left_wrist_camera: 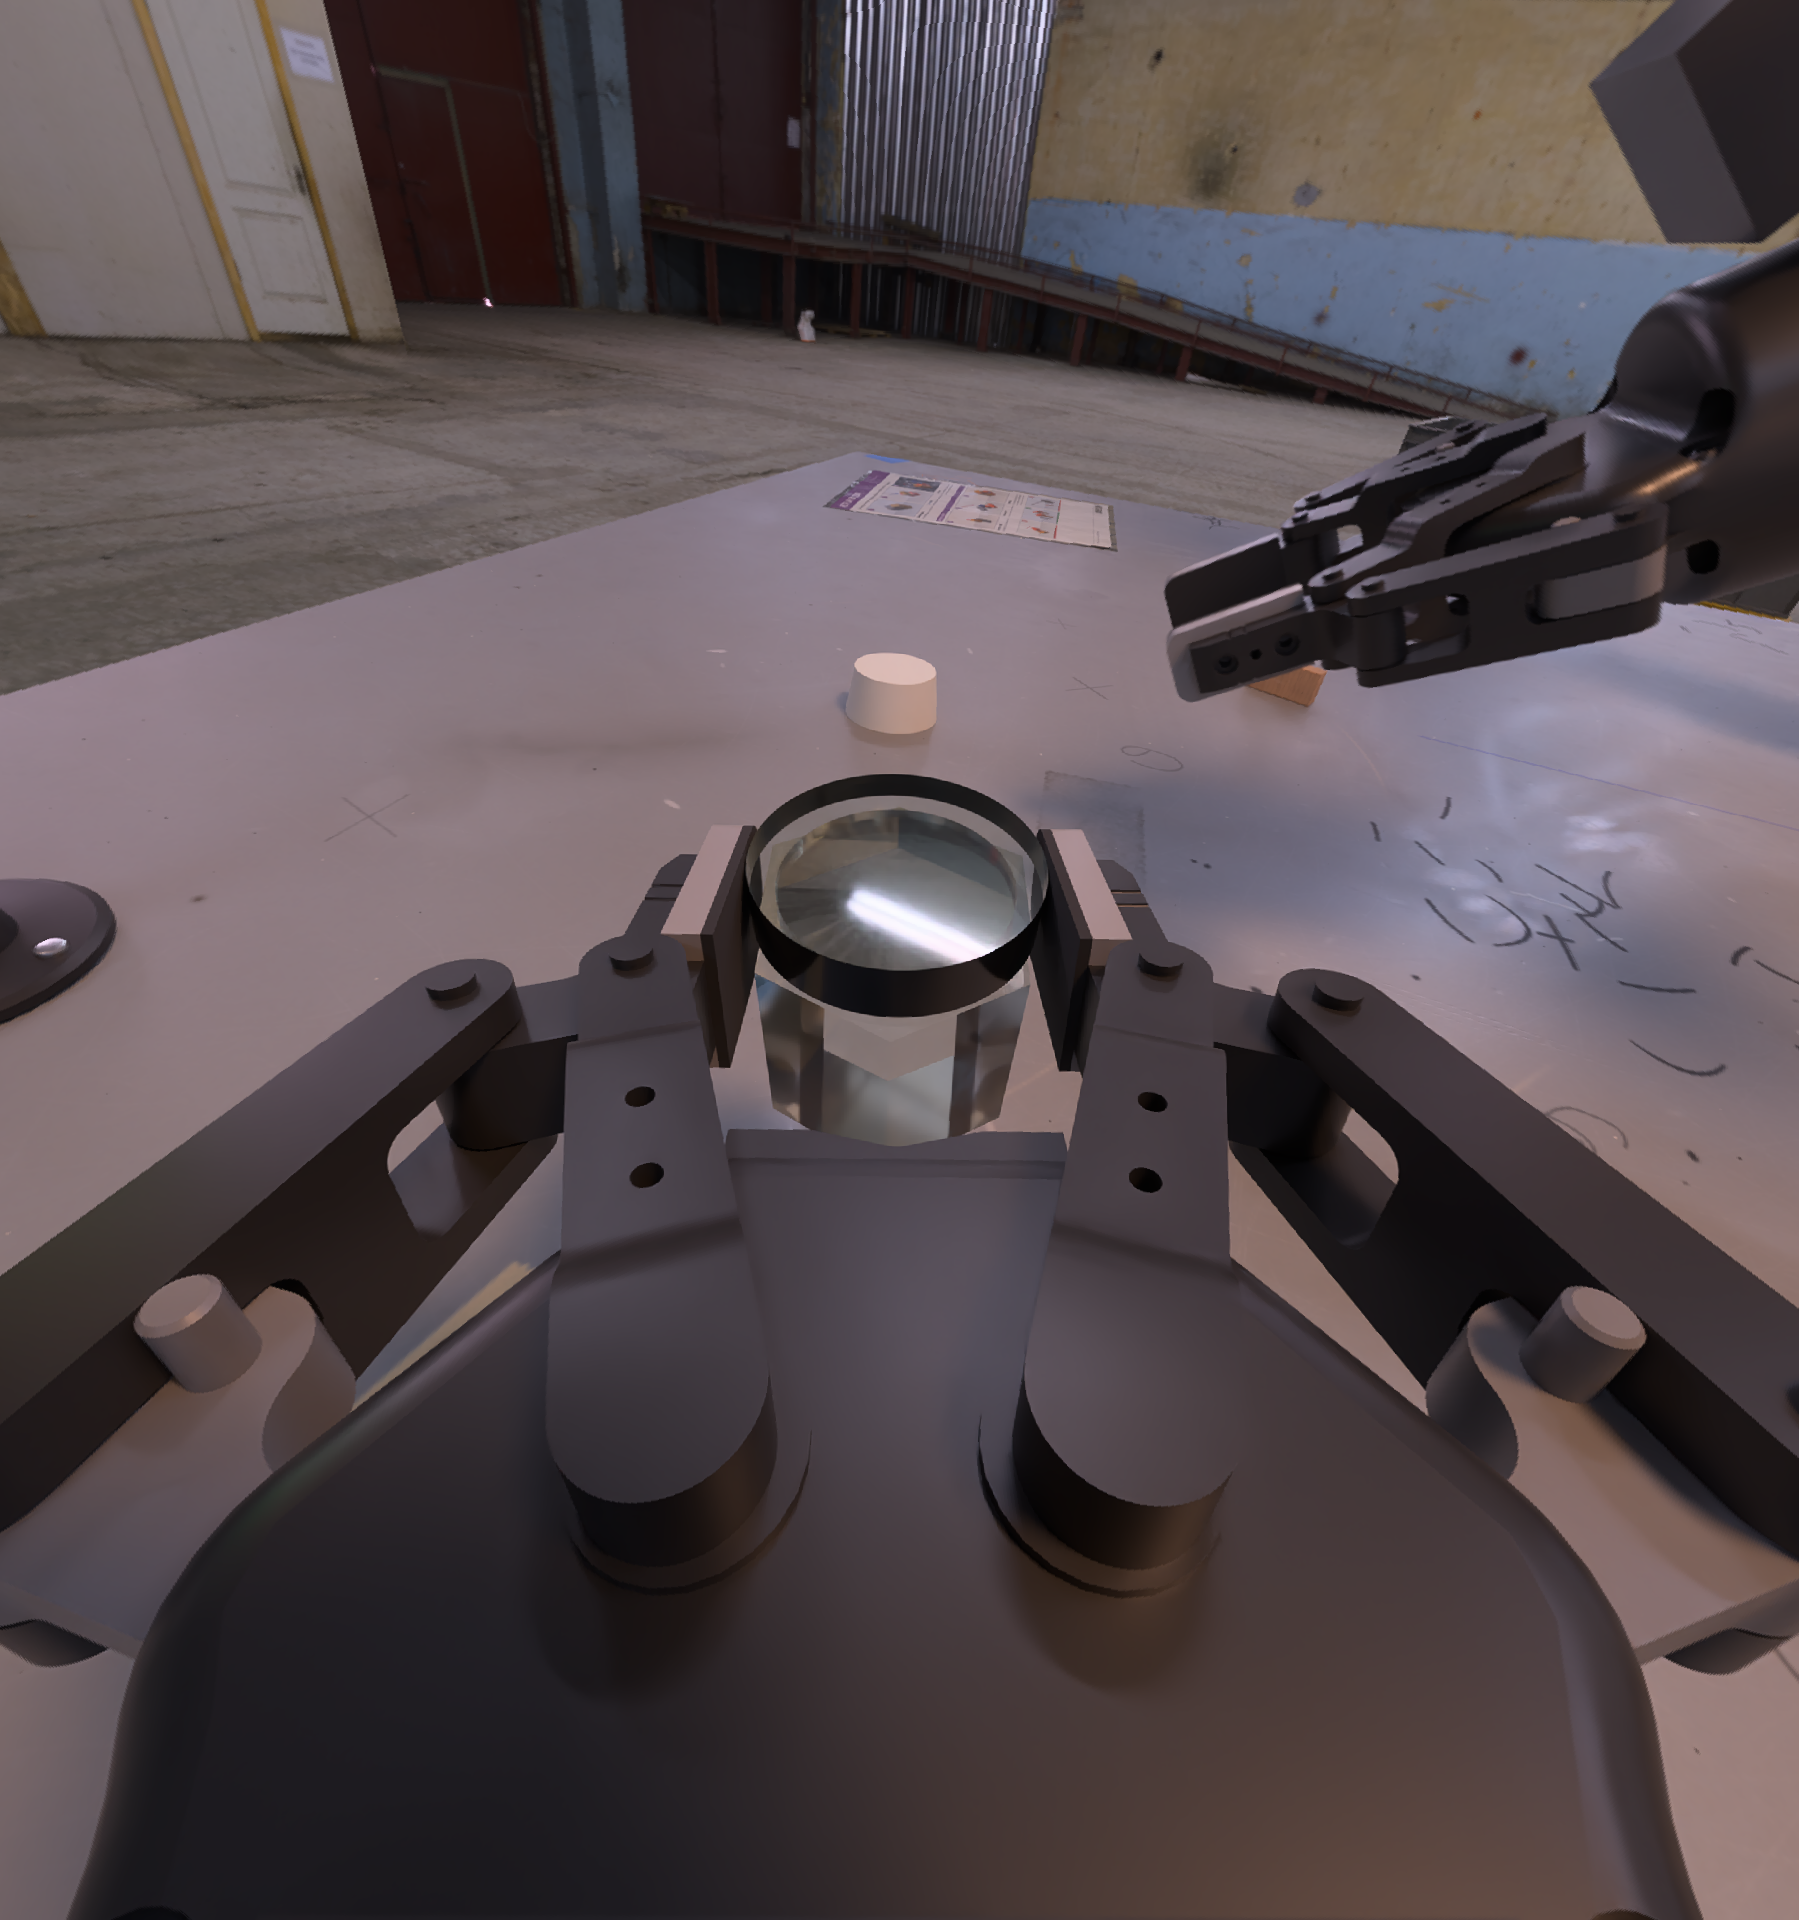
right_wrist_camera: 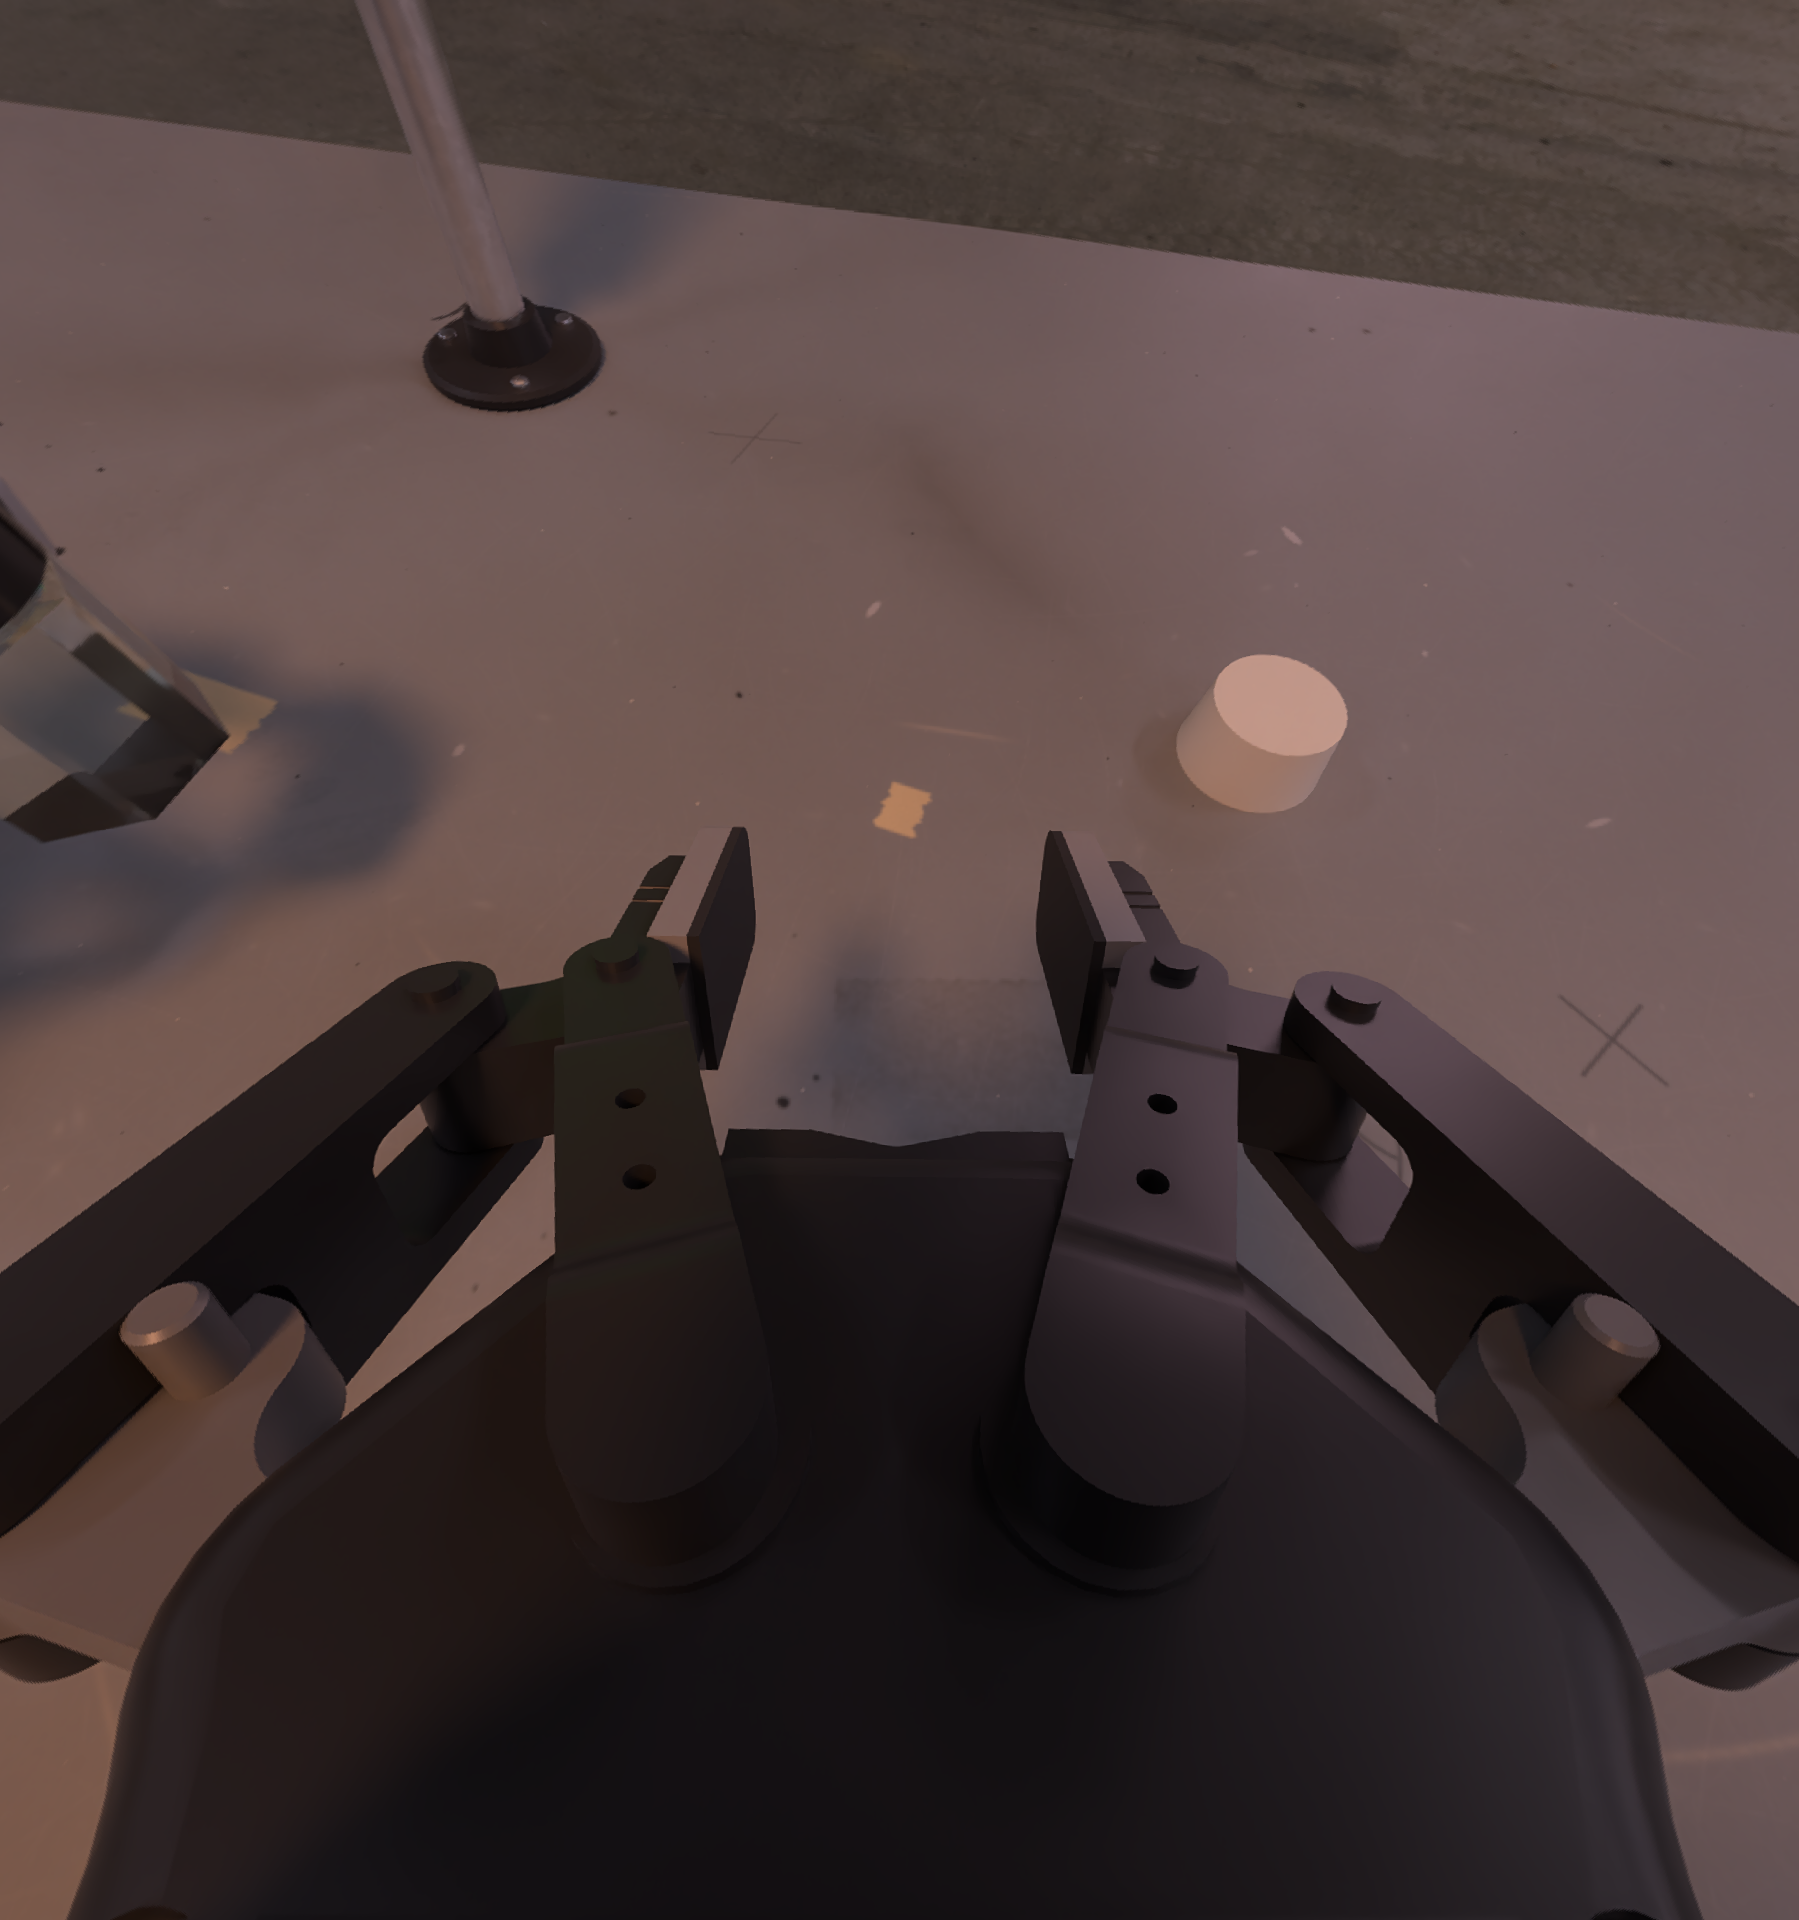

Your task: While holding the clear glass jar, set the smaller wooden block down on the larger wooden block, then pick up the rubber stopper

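Note:
My left gripper (left_wrist_camera: 895,868) is shut on the clear glass jar (left_wrist_camera: 895,925), its pads on the jar's black-rimmed neck, holding it just above the table. The jar also shows at the left edge of the right wrist view (right_wrist_camera: 53,686). The white rubber stopper (left_wrist_camera: 893,694) stands on the table beyond the jar. My right gripper (right_wrist_camera: 895,935) is open and empty above the table, with the stopper (right_wrist_camera: 1264,732) ahead to its right. In the left wrist view the right gripper (left_wrist_camera: 1201,623) hovers at the right, with part of a wooden block (left_wrist_camera: 1290,688) showing behind its fingertips. No block shows in the right wrist view.
A grey table (left_wrist_camera: 459,810) with pen marks carries a printed sheet (left_wrist_camera: 973,509) at its far edge. A pole on a round dark base (right_wrist_camera: 513,358) stands on the table; the base also shows in the left wrist view (left_wrist_camera: 1,951). A small tan patch (right_wrist_camera: 903,808) lies ahead of the right gripper.

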Motion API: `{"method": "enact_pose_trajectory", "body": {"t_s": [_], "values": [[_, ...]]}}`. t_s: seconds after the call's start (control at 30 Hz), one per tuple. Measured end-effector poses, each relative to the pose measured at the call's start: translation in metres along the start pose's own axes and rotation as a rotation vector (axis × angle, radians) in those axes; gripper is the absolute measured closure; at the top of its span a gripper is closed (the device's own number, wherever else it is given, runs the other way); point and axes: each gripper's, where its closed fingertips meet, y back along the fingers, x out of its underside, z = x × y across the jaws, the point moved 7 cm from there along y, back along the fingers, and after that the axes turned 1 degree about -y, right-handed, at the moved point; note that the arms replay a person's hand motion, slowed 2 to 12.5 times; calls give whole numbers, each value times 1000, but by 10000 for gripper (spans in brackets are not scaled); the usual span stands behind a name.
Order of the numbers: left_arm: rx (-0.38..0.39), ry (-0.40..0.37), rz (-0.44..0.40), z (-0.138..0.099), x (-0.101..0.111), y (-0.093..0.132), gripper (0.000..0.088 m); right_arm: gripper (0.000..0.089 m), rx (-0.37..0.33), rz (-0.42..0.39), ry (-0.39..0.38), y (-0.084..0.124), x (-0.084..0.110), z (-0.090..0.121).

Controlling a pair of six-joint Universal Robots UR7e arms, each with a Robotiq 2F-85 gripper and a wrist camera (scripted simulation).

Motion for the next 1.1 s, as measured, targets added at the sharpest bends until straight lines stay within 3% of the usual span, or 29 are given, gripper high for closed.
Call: {"method": "enact_pose_trajectory", "body": {"t_s": [1.1], "values": [[25,-6,31,-5,5,-5,419,377,164,109,15,-77,-30,-47]]}}
